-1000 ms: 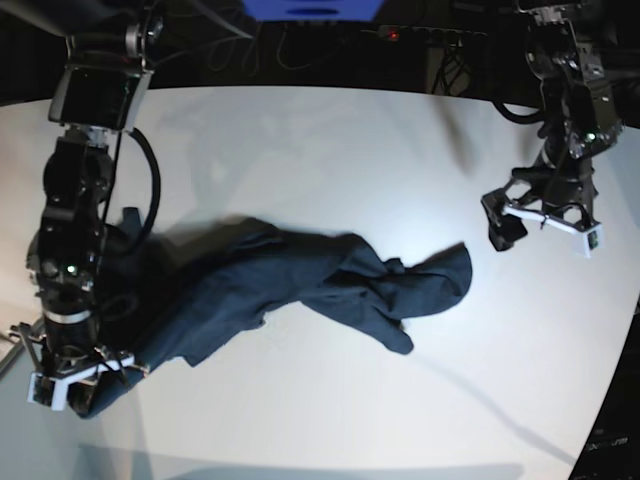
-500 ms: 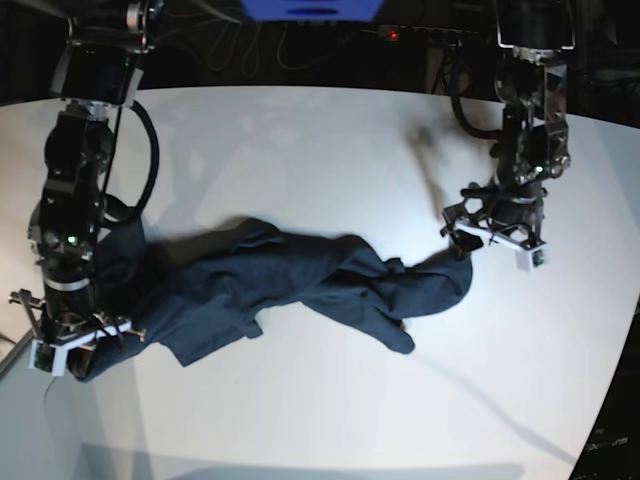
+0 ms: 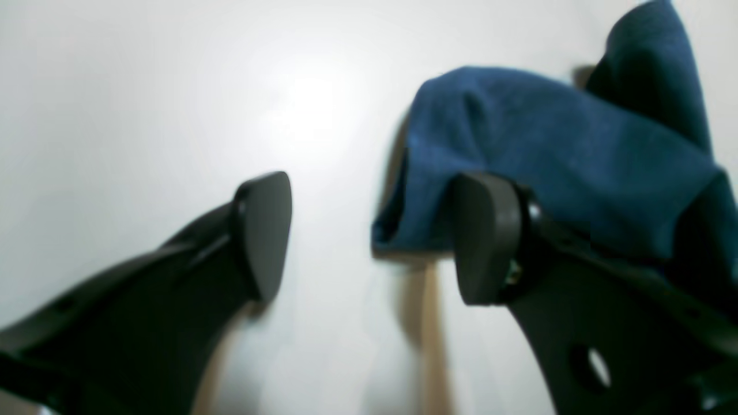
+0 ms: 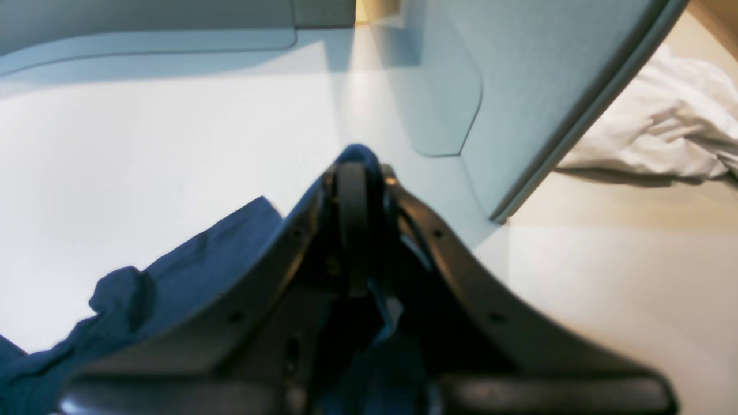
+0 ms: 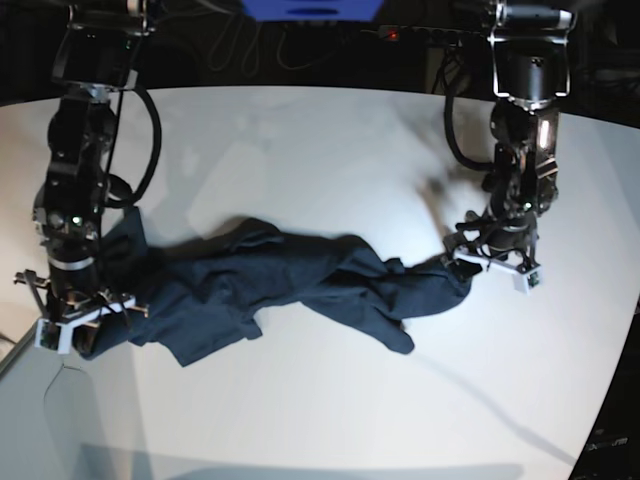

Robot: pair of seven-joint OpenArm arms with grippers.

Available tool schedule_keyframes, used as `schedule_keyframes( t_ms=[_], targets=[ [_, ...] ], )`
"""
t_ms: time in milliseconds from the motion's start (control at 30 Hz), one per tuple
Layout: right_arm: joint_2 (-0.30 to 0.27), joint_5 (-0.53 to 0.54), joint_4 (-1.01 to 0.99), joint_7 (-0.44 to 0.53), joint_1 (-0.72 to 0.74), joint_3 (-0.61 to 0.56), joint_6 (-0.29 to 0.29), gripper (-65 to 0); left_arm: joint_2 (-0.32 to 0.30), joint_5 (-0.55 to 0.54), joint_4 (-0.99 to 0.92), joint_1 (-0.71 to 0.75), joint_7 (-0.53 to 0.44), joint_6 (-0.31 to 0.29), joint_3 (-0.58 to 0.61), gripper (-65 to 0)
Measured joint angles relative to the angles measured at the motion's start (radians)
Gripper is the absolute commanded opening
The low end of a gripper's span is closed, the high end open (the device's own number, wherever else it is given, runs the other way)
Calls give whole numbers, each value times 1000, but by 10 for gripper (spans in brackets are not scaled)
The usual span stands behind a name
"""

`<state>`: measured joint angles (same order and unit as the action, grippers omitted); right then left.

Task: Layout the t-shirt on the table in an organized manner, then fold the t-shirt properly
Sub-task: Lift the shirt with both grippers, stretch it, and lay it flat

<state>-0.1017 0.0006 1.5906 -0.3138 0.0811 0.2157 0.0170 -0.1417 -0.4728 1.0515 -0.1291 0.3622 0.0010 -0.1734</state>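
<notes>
The dark navy t-shirt (image 5: 290, 280) lies bunched and twisted in a long strip across the white table (image 5: 300, 150). My right gripper (image 5: 78, 325), on the base view's left, is shut on the t-shirt's left end; the right wrist view shows the pads (image 4: 353, 190) pressed together with blue cloth (image 4: 190, 271) trailing from them. My left gripper (image 5: 487, 258) stands open at the t-shirt's right end. In the left wrist view, the cloth's edge (image 3: 548, 150) rests against the right finger (image 3: 484, 236), and the left finger (image 3: 262, 236) is over bare table (image 3: 144, 115).
Black cables and a power strip (image 5: 420, 35) run behind the table's far edge. The table's curved edge (image 5: 615, 380) falls away at the right. In the right wrist view the table edge (image 4: 576, 127) is close, with crumpled white cloth (image 4: 651, 138) on the floor beyond.
My left arm has swung left and come down to the t-shirt's right end, its jaws still wide. My right gripper has drawn the left end toward the far side.
</notes>
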Motion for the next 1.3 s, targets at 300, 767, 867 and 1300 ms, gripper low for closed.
schedule_keyframes(
  t_ms=[300, 767, 867, 1300],
  targets=[
    [2, 0, 46, 0, -46, -1, 0, -650, -2, -2, -111, -82, -8, -4, 125, -456],
    [0, -1, 91, -4, -64, -2, 0, -650, -68, -6, 427, 246, 182, 2, -88, -648],
    [0, 1, 134, -2, -63, -3, 0, -650, -58, -6, 542, 296, 244, 0, -201, -648],
    [2, 4, 303, 1, -126, -1, 0, -650, -57, -347, 813, 318, 498, 2, -472, -648]
  ],
)
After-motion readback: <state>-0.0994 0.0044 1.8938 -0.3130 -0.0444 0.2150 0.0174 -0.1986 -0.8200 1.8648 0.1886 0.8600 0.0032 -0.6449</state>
